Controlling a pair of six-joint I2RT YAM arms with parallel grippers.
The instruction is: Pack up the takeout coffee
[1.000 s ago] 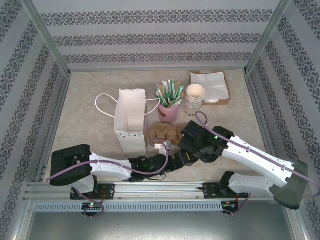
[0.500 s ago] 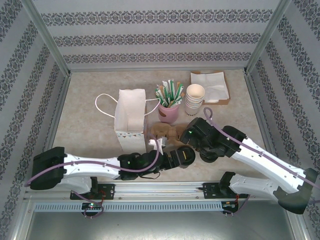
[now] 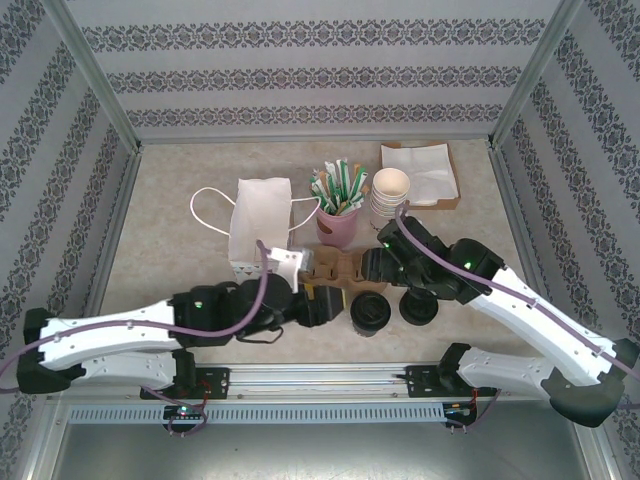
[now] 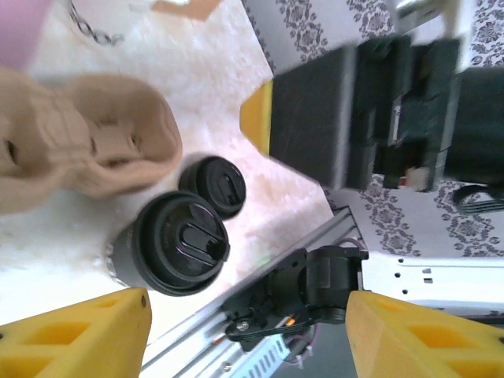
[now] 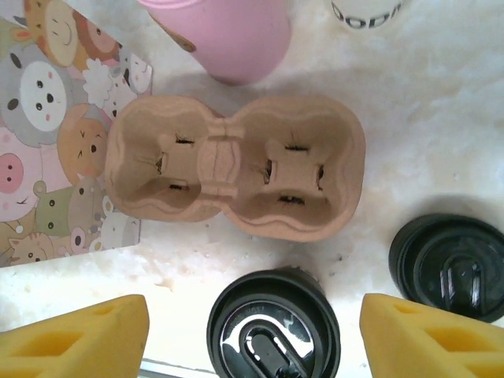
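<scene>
The takeout coffee (image 3: 368,313) is seen upright on the table (image 3: 180,260), just near of the cardboard carrier (image 3: 338,267), with a second black lid (image 3: 418,307) to its right. The left gripper (image 4: 248,335) is held with fingers apart, nothing clamped. The right gripper (image 5: 256,335) is likewise spread and empty.

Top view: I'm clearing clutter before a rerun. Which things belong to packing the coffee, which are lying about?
Job: takeout coffee, cardboard carrier, probably the paper bag.
Lying about: pink straw cup, stacked lidless cups, napkins, second black lid (cup underneath unclear).
</scene>
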